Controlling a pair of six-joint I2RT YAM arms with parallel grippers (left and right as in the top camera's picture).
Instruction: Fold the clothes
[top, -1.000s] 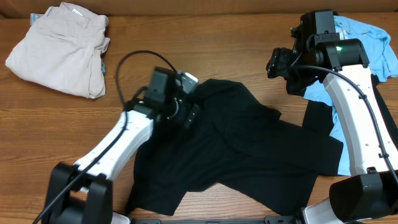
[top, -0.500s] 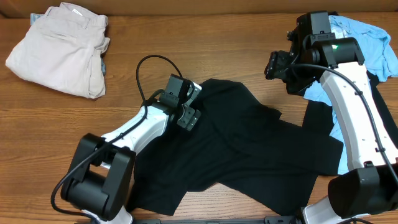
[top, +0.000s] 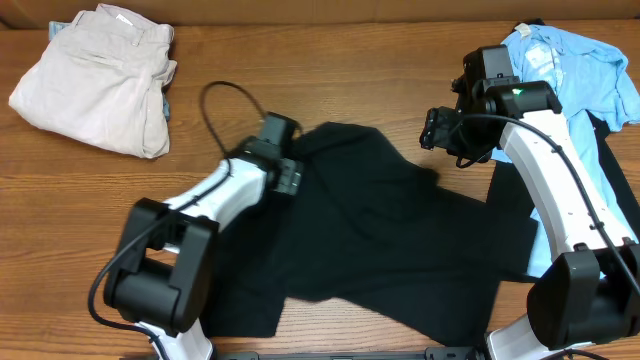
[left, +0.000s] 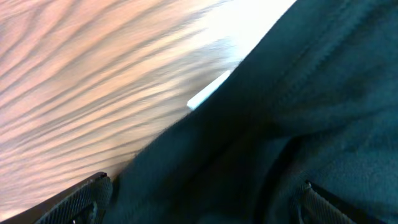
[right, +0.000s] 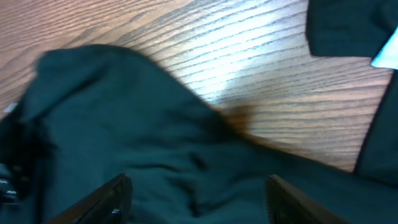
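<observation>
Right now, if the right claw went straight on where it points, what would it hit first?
Probably the black T-shirt, bunched just ahead of the open right claw; exact depth is unclear.

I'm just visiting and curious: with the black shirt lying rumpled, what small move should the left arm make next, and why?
Probably close the left end effector on the black T-shirt. Its fingers stand apart with the shirt's edge between them, so a pinch should give a hold for folding.

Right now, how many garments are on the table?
4: beige trousers far left, black T-shirt centre, light blue tee far right, second black garment partly hidden beside it.
</observation>
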